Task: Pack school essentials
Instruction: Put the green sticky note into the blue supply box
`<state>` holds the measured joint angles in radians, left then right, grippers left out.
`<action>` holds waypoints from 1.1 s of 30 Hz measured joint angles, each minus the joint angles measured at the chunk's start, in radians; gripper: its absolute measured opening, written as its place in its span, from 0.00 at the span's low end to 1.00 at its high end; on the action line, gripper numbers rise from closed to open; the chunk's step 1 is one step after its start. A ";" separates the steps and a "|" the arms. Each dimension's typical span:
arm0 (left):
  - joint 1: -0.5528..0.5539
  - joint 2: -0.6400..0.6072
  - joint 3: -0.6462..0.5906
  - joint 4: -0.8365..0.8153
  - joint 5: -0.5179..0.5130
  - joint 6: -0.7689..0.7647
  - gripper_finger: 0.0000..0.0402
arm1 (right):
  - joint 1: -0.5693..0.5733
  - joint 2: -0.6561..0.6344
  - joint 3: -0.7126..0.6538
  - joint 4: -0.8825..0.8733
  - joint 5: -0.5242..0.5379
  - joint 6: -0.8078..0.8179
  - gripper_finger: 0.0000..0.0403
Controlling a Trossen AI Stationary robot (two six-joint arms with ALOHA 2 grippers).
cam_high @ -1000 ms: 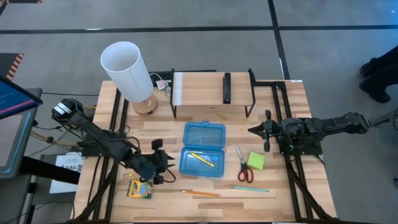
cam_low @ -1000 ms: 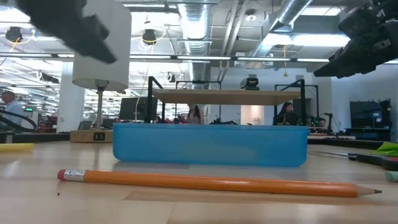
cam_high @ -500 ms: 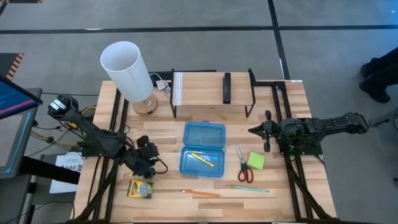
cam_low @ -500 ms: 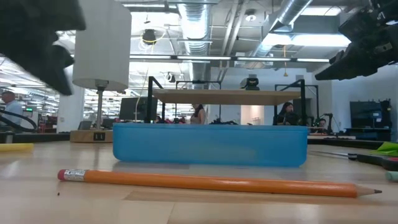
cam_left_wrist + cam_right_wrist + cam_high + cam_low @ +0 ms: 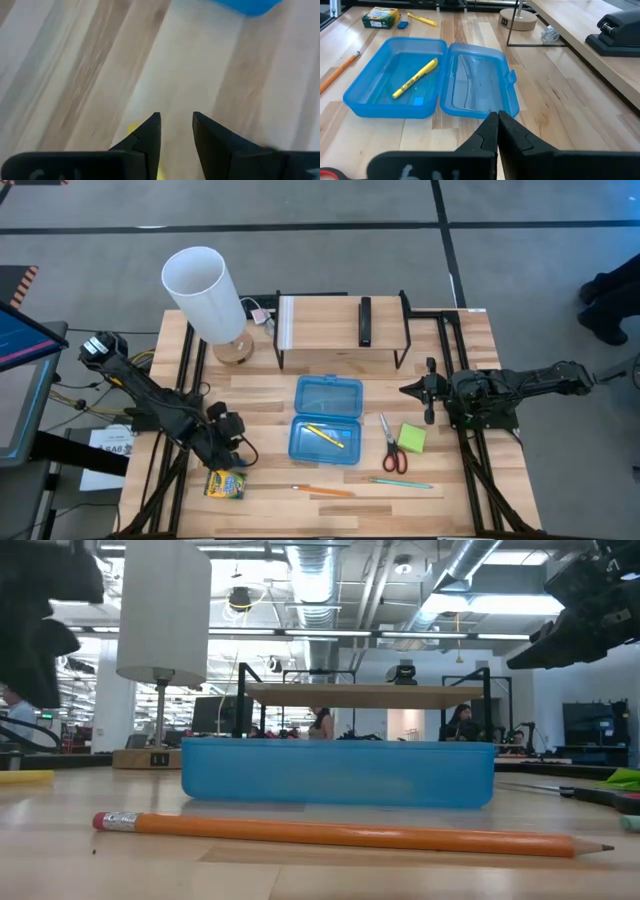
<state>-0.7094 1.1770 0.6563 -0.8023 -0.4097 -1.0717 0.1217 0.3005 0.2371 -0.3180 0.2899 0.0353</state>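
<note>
A: Left gripper [image 5: 176, 131] state?
B: Released, empty, just above crayon box [image 5: 224, 484]; only a yellow sliver shows between its fingers.
A: Right gripper [image 5: 497, 123]?
B: Clenched, empty, beside scissors [image 5: 392, 448].

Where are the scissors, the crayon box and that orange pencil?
red-handled scissors [image 5: 392, 447]: high view, where blades meet handles.
crayon box [image 5: 225, 484]: high view, middle of its top face.
orange pencil [image 5: 340, 834]: low view, middle of its shaft.
</note>
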 joint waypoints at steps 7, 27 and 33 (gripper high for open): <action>0.000 0.000 -0.009 -0.087 0.028 -0.085 0.25 | 0.000 0.000 0.000 0.000 0.000 0.000 0.07; -0.009 0.000 -0.154 0.377 -0.345 0.150 0.25 | 0.000 0.000 0.000 -0.003 0.000 0.000 0.07; 0.011 0.000 -0.154 0.721 -0.479 0.602 0.25 | 0.000 0.000 0.000 -0.003 0.000 0.000 0.07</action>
<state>-0.6983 1.1773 0.5026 -0.0810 -0.8886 -0.4697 0.1219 0.3006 0.2371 -0.3210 0.2897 0.0353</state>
